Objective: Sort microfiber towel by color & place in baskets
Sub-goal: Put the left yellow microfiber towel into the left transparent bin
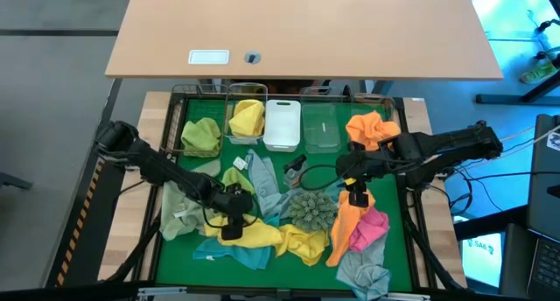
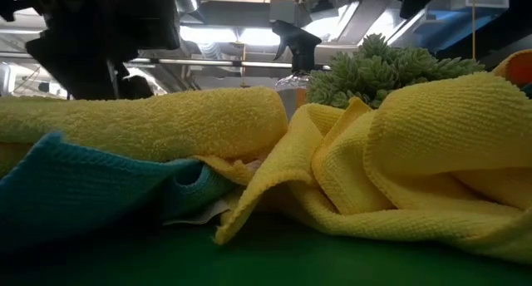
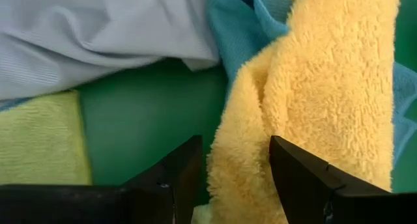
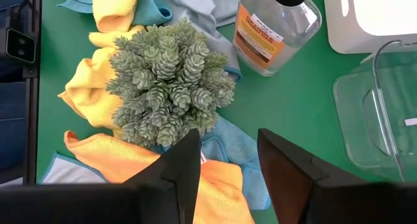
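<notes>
My left gripper [image 1: 230, 220] [image 3: 234, 178] is low over the towel heap at the near left, open, its fingers on either side of a raised fold of a yellow towel [image 3: 313, 94] [image 2: 166, 120]. My right gripper [image 1: 356, 196] [image 4: 228, 165] hovers open above an orange towel [image 1: 346, 227] [image 4: 130, 162] that lies on the mat beside the spiky ball [image 1: 311, 209]. Along the far edge stand the baskets: clear ones holding a lime towel [image 1: 201, 136], a yellow towel [image 1: 248, 119] and an orange towel [image 1: 372, 129], a white one [image 1: 283, 124] and an empty clear one [image 1: 321, 126]. My left gripper comes at the yellow towel's raised fold [image 3: 251, 152] from above, with one finger on each side of it. The fold lies on the mat, running along between the fingers. I cannot tell whether the fingers touch it.
Teal [image 3: 241, 28], pale grey [image 3: 98, 35], lime [image 3: 39, 139] and pink [image 1: 372, 227] towels lie loose around the heap. A spray bottle [image 4: 273, 28] stands on the mat between the ball and the baskets. Bare green mat [image 3: 143, 113] shows left of the yellow fold.
</notes>
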Robot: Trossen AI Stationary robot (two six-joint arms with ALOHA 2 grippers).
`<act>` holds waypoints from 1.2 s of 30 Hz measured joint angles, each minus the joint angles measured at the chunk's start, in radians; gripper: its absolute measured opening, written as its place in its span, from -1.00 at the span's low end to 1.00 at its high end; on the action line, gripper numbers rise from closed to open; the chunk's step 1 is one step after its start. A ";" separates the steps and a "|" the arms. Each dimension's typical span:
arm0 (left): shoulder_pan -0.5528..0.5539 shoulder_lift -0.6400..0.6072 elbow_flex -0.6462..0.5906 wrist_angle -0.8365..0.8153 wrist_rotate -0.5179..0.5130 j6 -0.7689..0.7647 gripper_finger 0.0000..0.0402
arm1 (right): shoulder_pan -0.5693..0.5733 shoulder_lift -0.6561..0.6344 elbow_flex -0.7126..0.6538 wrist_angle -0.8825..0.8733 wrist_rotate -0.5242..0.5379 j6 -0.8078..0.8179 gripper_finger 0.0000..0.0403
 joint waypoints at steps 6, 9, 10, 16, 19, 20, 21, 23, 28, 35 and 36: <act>-0.004 0.013 0.000 0.009 0.013 0.003 -0.23 | 0.000 0.000 0.000 0.000 0.000 -0.001 -0.25; -0.004 0.008 0.000 0.009 0.001 0.003 -0.39 | 0.000 0.000 0.000 0.000 0.000 -0.001 -0.25; -0.004 0.008 0.000 0.009 0.001 0.003 -0.45 | 0.000 0.000 0.000 0.001 0.000 -0.001 -0.25; -0.004 0.005 0.000 0.007 0.024 -0.010 -0.88 | 0.000 0.000 0.000 0.001 0.000 -0.001 -0.25; 0.002 -0.003 0.004 0.002 0.031 -0.047 -0.97 | 0.000 0.000 0.000 0.001 0.000 -0.001 -0.25; 0.003 -0.007 0.007 -0.006 0.033 -0.049 -0.97 | 0.000 0.000 0.000 0.001 0.000 -0.001 -0.25; 0.003 -0.009 0.013 -0.010 0.035 -0.049 -0.97 | 0.000 0.000 0.000 0.000 0.000 -0.001 -0.25; 0.007 -0.015 0.034 -0.007 0.036 -0.049 -0.98 | 0.000 0.000 0.000 0.001 0.000 -0.001 -0.25; 0.020 -0.061 0.072 -0.012 0.048 -0.040 -0.99 | 0.000 0.000 0.000 0.000 0.000 -0.002 -0.25; 0.049 -0.197 0.086 -0.014 -0.004 -0.020 -0.99 | 0.000 0.000 0.000 0.000 0.000 -0.002 -0.25; 0.053 -0.223 0.086 -0.016 -0.015 -0.020 -0.99 | 0.000 0.000 0.000 0.000 0.000 -0.002 -0.25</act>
